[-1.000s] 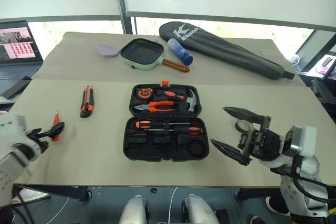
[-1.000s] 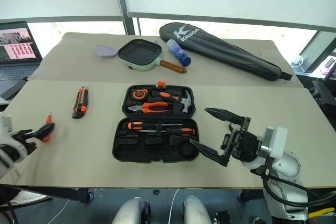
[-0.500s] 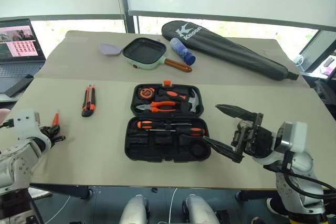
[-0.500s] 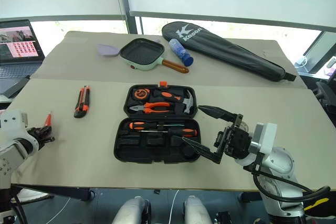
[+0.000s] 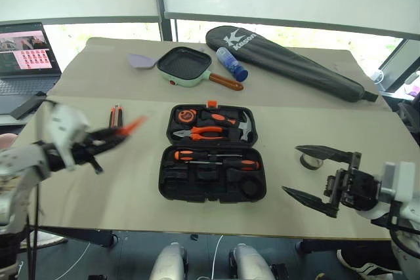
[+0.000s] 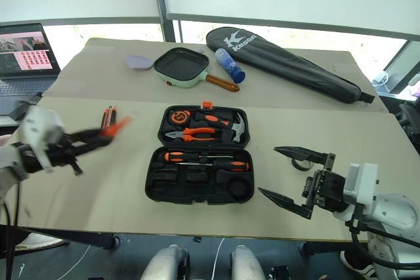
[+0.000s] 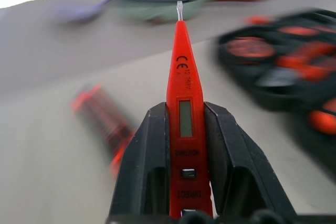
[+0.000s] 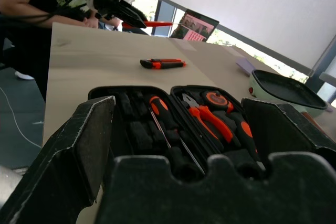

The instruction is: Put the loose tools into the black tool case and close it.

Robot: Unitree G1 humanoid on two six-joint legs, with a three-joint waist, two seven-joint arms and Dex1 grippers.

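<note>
Left eye view. Left hand [image 5: 121,131] pinched on the small orange tester [image 5: 131,124], carried above the desk [image 5: 118,188]. The open tool case [image 5: 211,151] lies to that hand's right, long side running left to right; the tester points toward it, roughly along that long side. Utility knife [image 5: 116,114] lies on the desk just behind the left hand, long axis pointing away from the robot. Right hand [image 5: 321,176] spread wide, holding nothing, to the right of the case and apart from it. Tape roll [image 5: 308,160] on the desk at the upper finger of that hand; judged the right arm's item, being nearer it. Two screwdrivers [image 5: 213,157] already lie lengthwise in the near half of the case.

Right eye view. Same layout. Long black bag [image 6: 289,63] at the far edge bears a white "K" and lettering that looks like "Kason"; not sure of the spelling. Green pan [image 6: 181,67] beside it.

Left wrist view. Tester [image 7: 184,103] clamped between both fingers [image 7: 142,166], tip forward. Readable on it: a "CE" mark; smaller print below the window is too fine to read.

Right wrist view. Fingers [image 8: 63,156] apart, the case [image 8: 173,124] straight ahead. No legible labels.
</note>
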